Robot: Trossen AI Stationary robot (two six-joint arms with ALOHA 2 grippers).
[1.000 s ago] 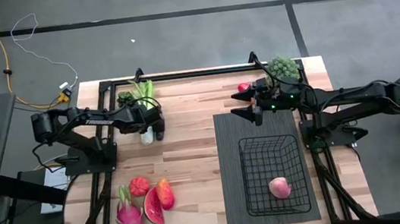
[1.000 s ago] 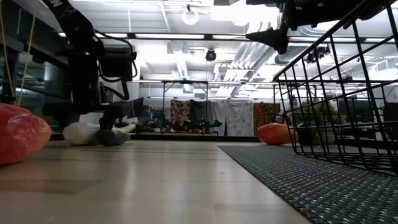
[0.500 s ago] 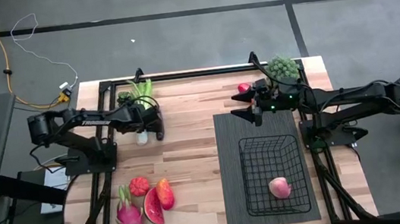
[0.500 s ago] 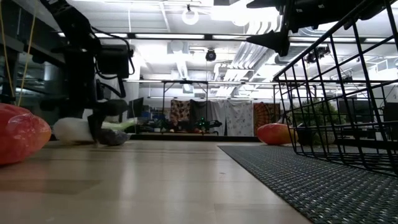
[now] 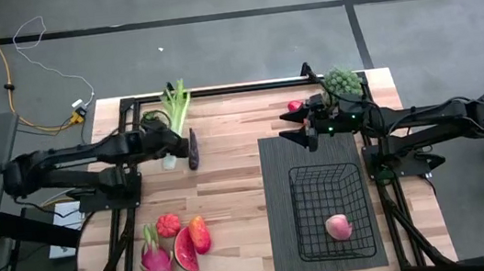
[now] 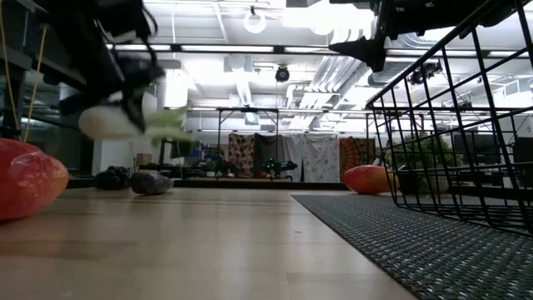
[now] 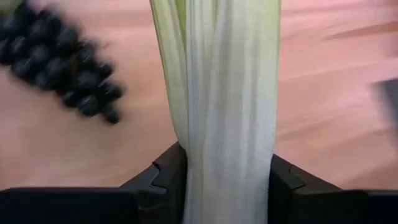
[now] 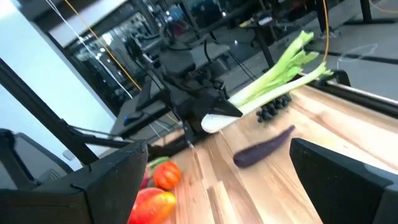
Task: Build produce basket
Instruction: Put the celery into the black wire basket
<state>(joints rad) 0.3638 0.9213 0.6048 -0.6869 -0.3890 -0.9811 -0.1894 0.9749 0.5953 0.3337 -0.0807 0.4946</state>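
A green celery bunch (image 5: 175, 120) hangs above the table's far left with my left gripper (image 5: 171, 149) shut on it. Under and beside it, a dark eggplant (image 5: 192, 149) and dark grapes (image 5: 149, 119) lie on the wood. The black wire basket (image 5: 326, 176) stands on the grey ribbed mat (image 5: 278, 163) with a peach (image 5: 338, 227) inside. My right gripper (image 5: 289, 127) hovers open over the mat's far end, holding nothing. My left gripper pinches the celery's pale stalks (image 7: 227, 143) a little above its white base end (image 8: 214, 122), between its two fingers (image 7: 168, 174). The fingers slant down from the table's left and lie across the bunch. The celery is lifted clear, its leafy end toward the far edge.
A dragon fruit (image 5: 155, 257), a watermelon slice (image 5: 185, 251), a mango (image 5: 199, 233) and a small red fruit (image 5: 169, 225) lie at the near left. A green bunch (image 5: 342, 80) and a red fruit (image 5: 295, 106) sit at the far right. Bare wood lies between celery and mat.
My left gripper has shut on the celery and risen almost straight up. The celery has come off the table and now hangs clear, its leafy end nearer the far edge. The eggplant and grapes stayed on the wood.
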